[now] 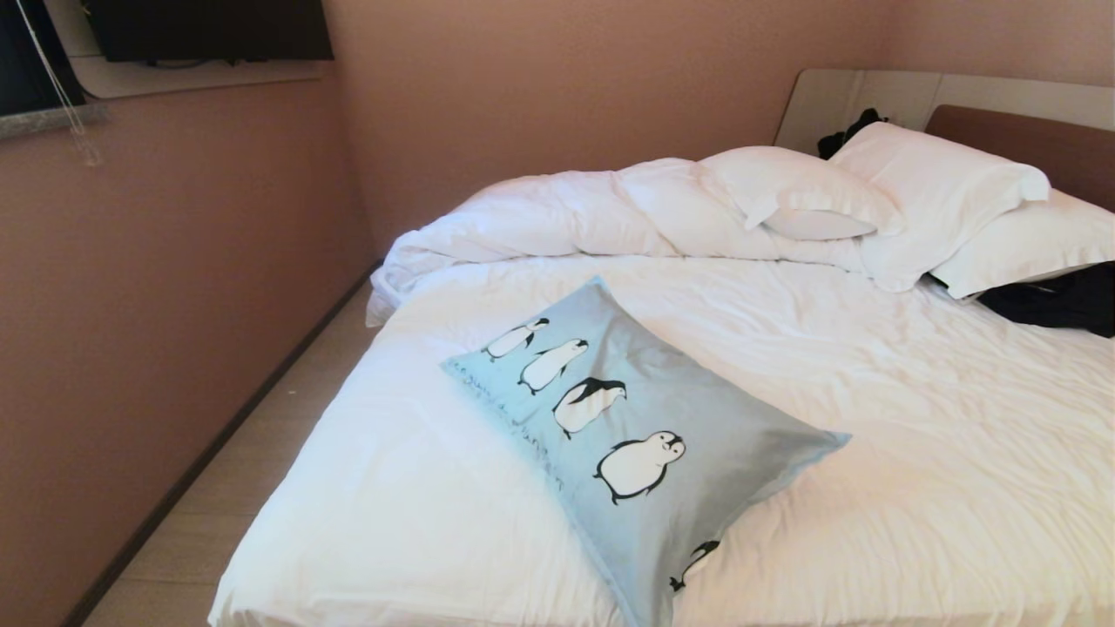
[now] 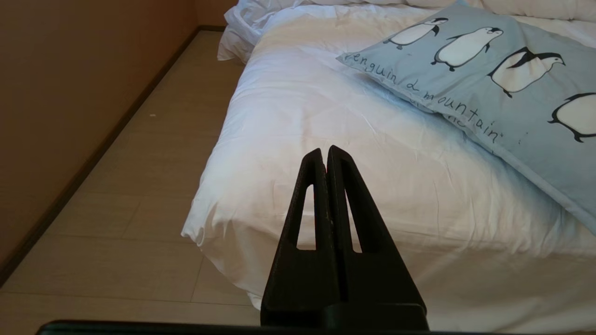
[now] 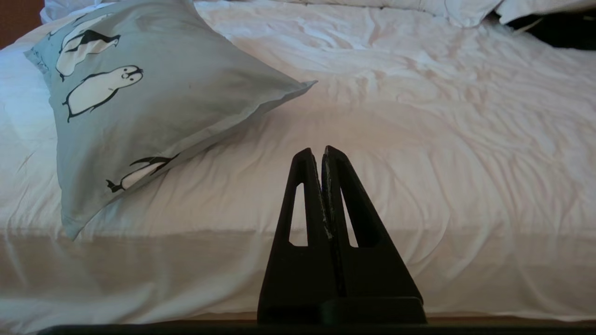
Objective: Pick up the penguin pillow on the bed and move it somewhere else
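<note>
on the near part of the bed [image 1: 915, 453] lies the penguin pillow [image 1: 645, 435]; both the left gripper [image 2: 324, 151] and the right gripper [image 3: 317, 151], fingers pressed together, hang short of the pillow. the right gripper should spread wide, then pinch the pillow's near corner deeply.

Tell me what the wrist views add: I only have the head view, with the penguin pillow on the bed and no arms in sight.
Observer: The left gripper is shut, short of the near edge of the bed.
Operator: And the right one?
Observer: The right gripper is shut too, empty, facing bare sheet beside the penguin pillow.
Operator: Is either touching the pillow?
Observer: No, both are clear of it.
Operator: Can the lettering be read?
Observer: Yes, the left wrist view shows "penguin" and "mountain" along its edge.
</note>
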